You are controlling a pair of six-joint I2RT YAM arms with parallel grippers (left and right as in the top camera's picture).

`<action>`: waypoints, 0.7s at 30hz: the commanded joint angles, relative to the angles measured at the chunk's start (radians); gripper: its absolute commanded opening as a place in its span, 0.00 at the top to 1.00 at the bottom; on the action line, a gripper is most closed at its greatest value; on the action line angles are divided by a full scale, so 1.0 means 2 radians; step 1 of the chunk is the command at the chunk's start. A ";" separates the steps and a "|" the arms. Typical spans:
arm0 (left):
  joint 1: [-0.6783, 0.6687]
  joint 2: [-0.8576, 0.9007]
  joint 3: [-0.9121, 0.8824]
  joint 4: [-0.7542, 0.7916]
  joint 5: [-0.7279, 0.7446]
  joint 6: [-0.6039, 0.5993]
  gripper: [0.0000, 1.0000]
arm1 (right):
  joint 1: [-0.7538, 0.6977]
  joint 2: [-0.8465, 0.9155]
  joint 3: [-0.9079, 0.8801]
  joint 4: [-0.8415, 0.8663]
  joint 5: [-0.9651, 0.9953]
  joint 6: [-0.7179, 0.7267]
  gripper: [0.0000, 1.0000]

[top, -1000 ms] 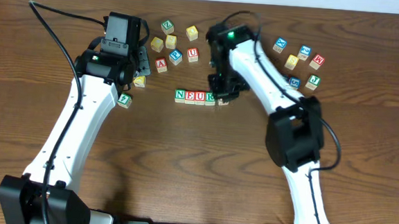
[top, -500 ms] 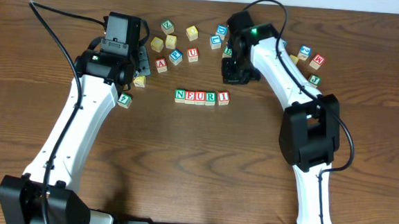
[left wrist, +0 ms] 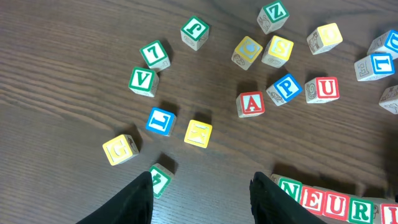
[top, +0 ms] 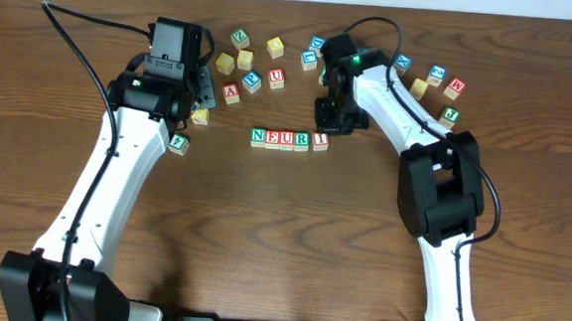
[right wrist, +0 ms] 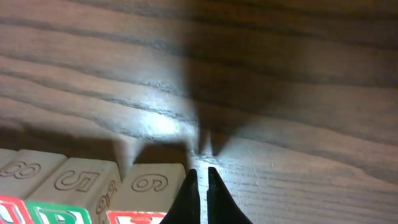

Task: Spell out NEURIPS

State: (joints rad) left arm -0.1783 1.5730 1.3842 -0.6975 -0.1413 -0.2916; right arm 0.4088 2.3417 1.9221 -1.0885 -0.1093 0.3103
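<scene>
Right gripper (top: 328, 123): fingertips hidden under its own body from overhead. In the right wrist view (right wrist: 200, 186) the fingers are pressed together with nothing between them, tips over bare table (right wrist: 298, 93) just beside the end of the row (right wrist: 68, 186). That view cuts the row at the bottom edge. Only the rear faces of three cubes show, stamped with digits (8, 5, and a 6 or 9), plus slivers of red and green frame.

Left gripper (left wrist: 202, 198): only the two dark fingertips show at the bottom edge. They are partly apart, with bare wood in the gap and nothing held. A green cube (left wrist: 160, 179) sits just beside one finger; its letter is unreadable. From overhead this gripper (top: 202, 94) is mostly covered by the wrist housing.

The row (top: 289, 139) lies mid-table, five wooden cubes touching in a straight line: green N, red E, red U, green R, red I. In the left wrist view the row (left wrist: 323, 202) is clipped at the corner; N, E, U, R are readable and the last cube is cut off.

The P cube (top: 252, 79) (left wrist: 284, 89) has a blue frame and lies loose above and left of the row, between a red A (left wrist: 250, 104) and a red U (left wrist: 322, 89). A yellow cube (left wrist: 278, 50) nearby may read S, but it is hard to tell. The letters on the loose cubes at far right (top: 435, 85) are too small to read overhead.
</scene>
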 commanded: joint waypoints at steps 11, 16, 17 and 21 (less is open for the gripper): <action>0.002 -0.002 -0.003 0.001 -0.008 -0.005 0.50 | 0.020 0.001 -0.002 -0.015 -0.013 0.013 0.99; 0.002 -0.002 -0.003 0.001 -0.008 -0.005 0.50 | 0.022 0.001 -0.002 -0.015 -0.014 0.013 0.99; 0.002 -0.002 -0.003 0.001 -0.008 -0.005 0.50 | 0.022 0.001 -0.002 -0.015 -0.016 0.013 0.99; 0.002 -0.002 -0.003 0.001 -0.008 -0.005 0.50 | 0.022 0.001 -0.002 -0.015 -0.022 0.019 0.99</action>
State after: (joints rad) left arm -0.1783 1.5730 1.3842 -0.6975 -0.1413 -0.2916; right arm 0.4431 2.3417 1.9221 -1.1145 -0.1329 0.3271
